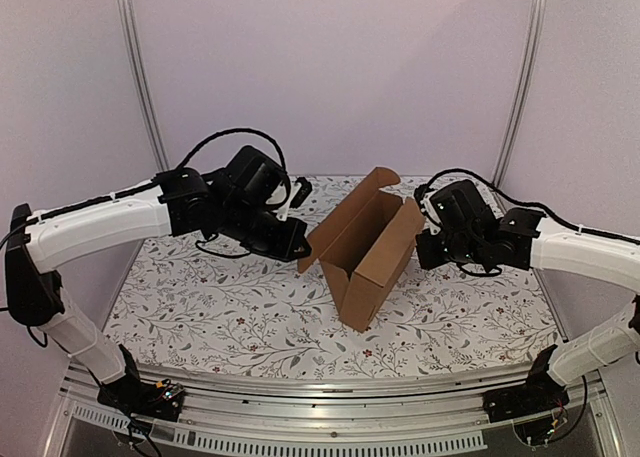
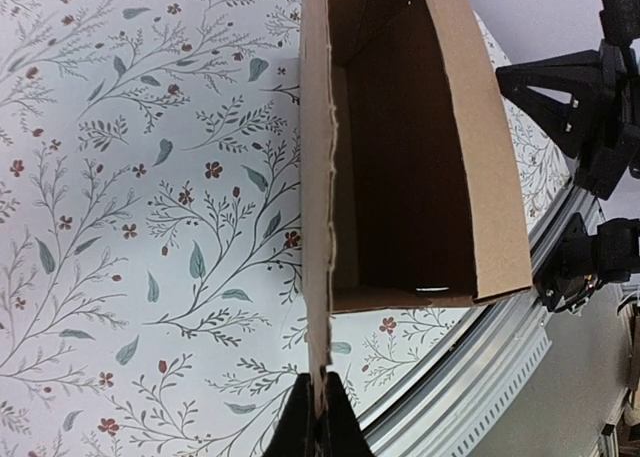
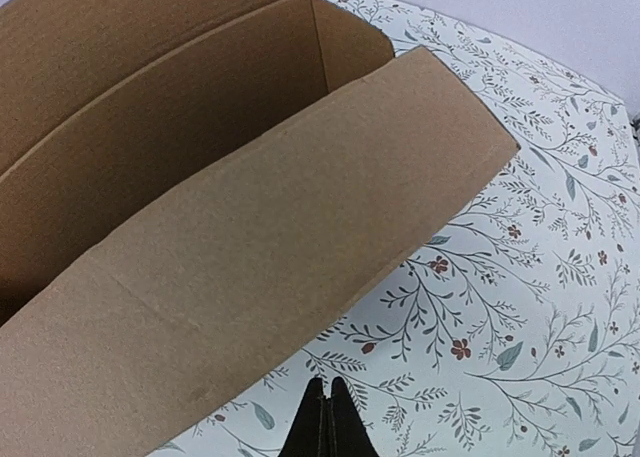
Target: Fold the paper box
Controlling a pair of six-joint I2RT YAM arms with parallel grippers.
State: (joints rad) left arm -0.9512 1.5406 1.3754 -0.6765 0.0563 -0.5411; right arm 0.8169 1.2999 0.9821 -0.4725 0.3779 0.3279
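While the left gripper (image 2: 320,402) pinches an edge of the box (image 1: 365,252), the right gripper (image 3: 326,397) sits closed, empty, beside it — mid-fold, prob. Next: right must press the lid flap (image 1: 345,222) over.

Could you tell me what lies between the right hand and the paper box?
Only bare floral tablecloth separates the right hand from the paper box, per right wrist view.

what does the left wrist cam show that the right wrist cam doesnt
Only the left wrist view: the left gripper shut on a thin wall edge of the paper box, the box's dark inside down to its floor, and the metal rail at the table's edge. Both: the right gripper shut on nothing, just short of a broad outer wall, the box and the floral tablecloth.
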